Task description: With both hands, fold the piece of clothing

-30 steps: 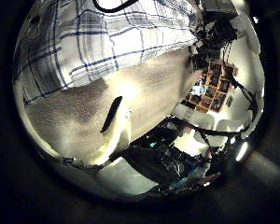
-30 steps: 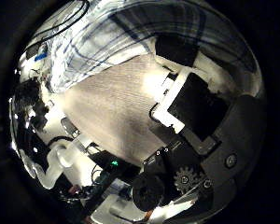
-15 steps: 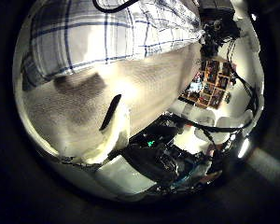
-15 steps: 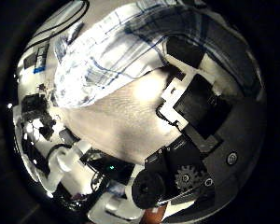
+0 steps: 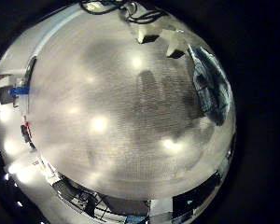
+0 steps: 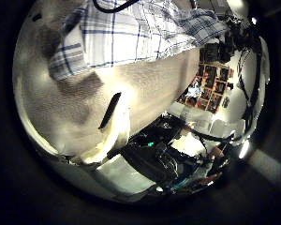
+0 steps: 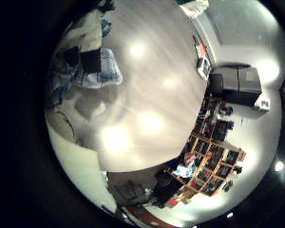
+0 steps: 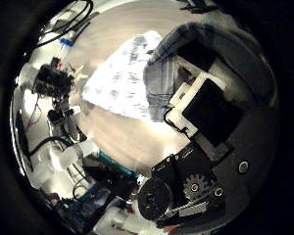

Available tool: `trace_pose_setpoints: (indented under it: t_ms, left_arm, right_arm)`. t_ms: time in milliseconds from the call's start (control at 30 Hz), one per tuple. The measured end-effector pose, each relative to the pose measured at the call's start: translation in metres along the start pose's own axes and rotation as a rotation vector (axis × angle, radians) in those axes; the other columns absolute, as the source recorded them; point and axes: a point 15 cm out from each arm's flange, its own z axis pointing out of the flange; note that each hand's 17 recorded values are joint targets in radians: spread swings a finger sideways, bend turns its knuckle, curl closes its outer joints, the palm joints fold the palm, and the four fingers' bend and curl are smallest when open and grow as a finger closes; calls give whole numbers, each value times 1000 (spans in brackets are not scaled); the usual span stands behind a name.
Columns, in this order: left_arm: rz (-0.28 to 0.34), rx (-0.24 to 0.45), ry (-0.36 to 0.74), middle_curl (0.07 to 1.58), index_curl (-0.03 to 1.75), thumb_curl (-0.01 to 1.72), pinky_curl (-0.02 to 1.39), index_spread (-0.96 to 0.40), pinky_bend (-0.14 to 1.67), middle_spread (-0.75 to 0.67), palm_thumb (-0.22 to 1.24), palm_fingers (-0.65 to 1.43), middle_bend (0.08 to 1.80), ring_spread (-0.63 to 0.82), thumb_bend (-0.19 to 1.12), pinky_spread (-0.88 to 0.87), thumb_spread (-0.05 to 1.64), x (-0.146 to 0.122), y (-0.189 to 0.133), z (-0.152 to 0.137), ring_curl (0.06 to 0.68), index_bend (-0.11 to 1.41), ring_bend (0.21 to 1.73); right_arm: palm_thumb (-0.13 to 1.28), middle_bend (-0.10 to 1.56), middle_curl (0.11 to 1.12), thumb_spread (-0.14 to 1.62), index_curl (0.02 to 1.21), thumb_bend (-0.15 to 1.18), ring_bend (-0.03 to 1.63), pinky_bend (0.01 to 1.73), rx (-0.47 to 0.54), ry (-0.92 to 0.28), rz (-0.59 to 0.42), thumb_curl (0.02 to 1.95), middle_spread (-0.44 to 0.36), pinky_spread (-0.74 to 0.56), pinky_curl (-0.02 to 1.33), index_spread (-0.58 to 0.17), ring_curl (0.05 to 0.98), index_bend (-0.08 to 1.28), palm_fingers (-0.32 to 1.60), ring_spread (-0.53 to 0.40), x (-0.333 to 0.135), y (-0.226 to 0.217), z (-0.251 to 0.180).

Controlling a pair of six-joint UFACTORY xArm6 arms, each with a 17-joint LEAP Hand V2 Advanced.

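Plaid shirt [image 6: 131, 37] hangs lifted off the table [image 6: 75, 112]; my right robot hand [image 8: 201, 93] pinches its edge for folding, left grip unclear.

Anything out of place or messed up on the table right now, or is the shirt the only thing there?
Nothing stands out. The plaid shirt hangs lifted off the table, as expected mid-fold. The bare tabletop shows no spill or damage. The right hand sits at the cloth's edge.

Right hand [image 8: 211, 108] fingers hide part of the plaid cloth [image 8: 127, 78].
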Motion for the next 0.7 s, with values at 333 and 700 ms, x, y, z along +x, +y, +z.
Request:
trace_pose_setpoints:
  t_ms: [333, 700]
  left_arm:
    - [-125, 78, 16, 294, 415, 303, 352, -45, 314, 122, 436, 203, 175, 272, -9, 333, 1238, -59, 49, -19, 213, 196, 644]
    - [-195, 83, 10, 294, 426, 320, 349, -50, 311, 108, 471, 221, 171, 255, -11, 316, 1242, -83, 91, -19, 207, 198, 645]
  right_arm:
    - [989, 1209, 938, 1099, 999, -11, 1386, 1302, -3, 87, -290, 770, -190, -211, 799, -319, 718, 1013, 1030, -214, -141, -80, 15]
    - [770, 921, 821, 1204, 856, -16, 1366, 1331, -5, 24, -308, 664, -241, -428, 755, -372, 679, 352, 433, -276, -179, -119, 36]
